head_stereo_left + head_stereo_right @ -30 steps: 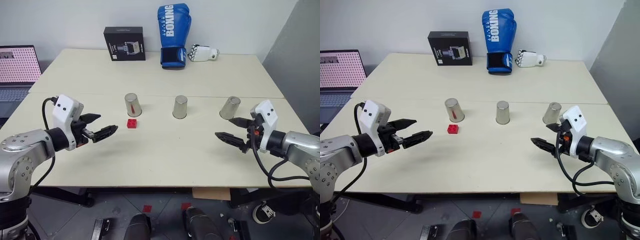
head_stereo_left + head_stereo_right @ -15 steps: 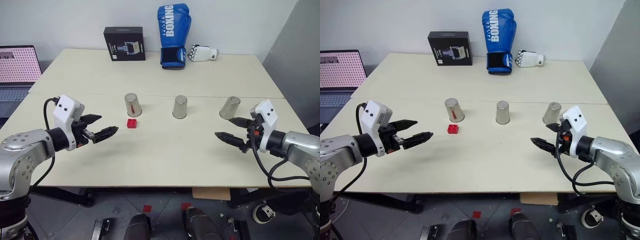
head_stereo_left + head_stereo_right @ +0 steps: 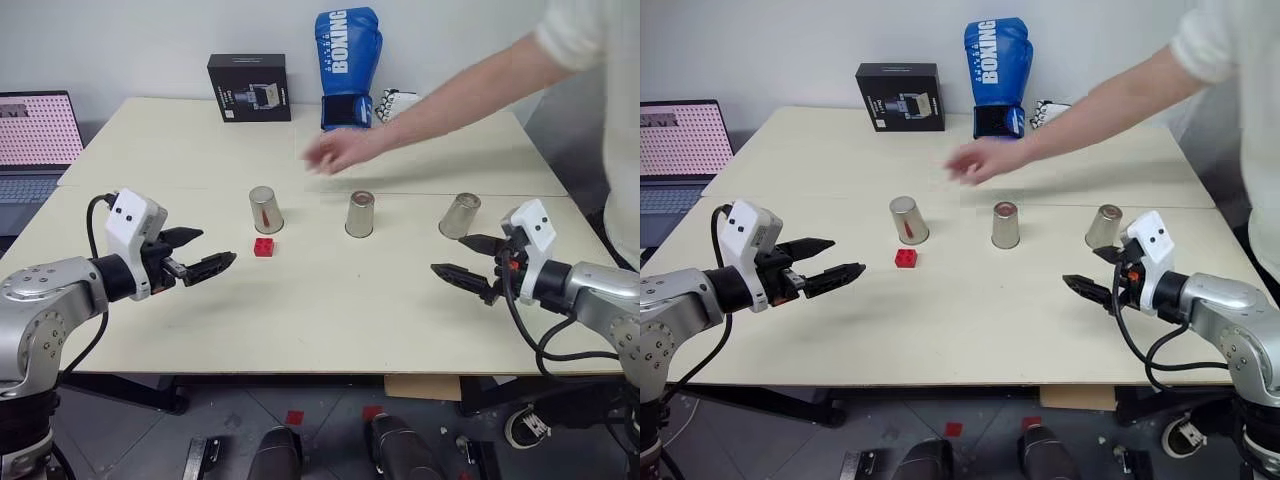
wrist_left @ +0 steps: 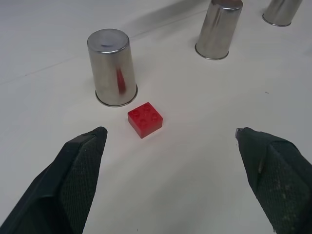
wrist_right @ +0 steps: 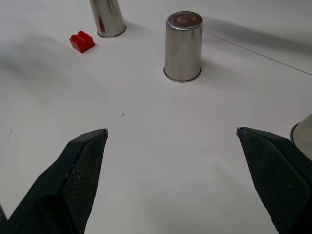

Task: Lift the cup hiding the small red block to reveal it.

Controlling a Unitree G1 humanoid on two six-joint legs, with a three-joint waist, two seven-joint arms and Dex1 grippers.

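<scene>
Steel cups: three, shiny, tapered, inverted in row mid-frame; left cup (image 3: 266,209) reflects one small red block (image 3: 264,247) beside it, uncovered. Left gripper (image 3: 198,260), right gripper (image 3: 467,268) spread wide, empty.

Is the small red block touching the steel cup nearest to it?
Apart. In the left wrist view, a strip of bare table shows between the small red block and the base rim of the cup behind it.
</scene>
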